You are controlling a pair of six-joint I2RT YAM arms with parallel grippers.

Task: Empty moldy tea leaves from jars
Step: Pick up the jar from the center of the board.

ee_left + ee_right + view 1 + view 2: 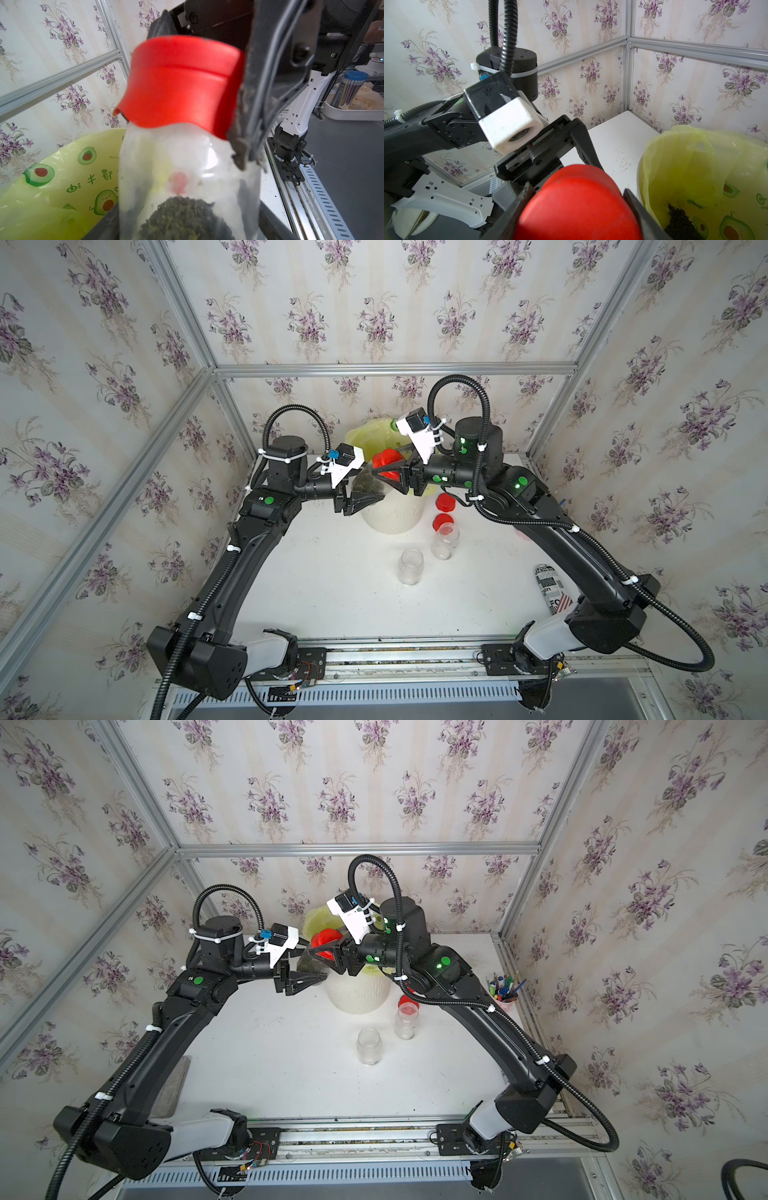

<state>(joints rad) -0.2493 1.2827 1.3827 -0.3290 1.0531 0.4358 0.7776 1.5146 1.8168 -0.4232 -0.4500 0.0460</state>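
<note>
A clear jar (370, 485) (187, 166) is held roughly upright in the air over the bin's near rim. Its dark moldy tea leaves (182, 218) show through the wall. My left gripper (372, 491) (316, 975) is closing on the jar's body. My right gripper (380, 470) (577, 218) is shut on its red cap (387, 462) (577, 207), which sits on the jar's neck. Two more jars (410, 566) (444, 541) stand uncapped with nothing inside on the table. A small heap of tea leaves (681, 220) lies in the bin's bag.
The cream bin (392, 516) with a yellow avocado-print bag (695, 176) stands at the back centre. Two loose red caps (445, 502) (442, 521) lie to its right. A printed can (550, 587) lies by the right arm. A pink pen cup (505, 990) stands far right.
</note>
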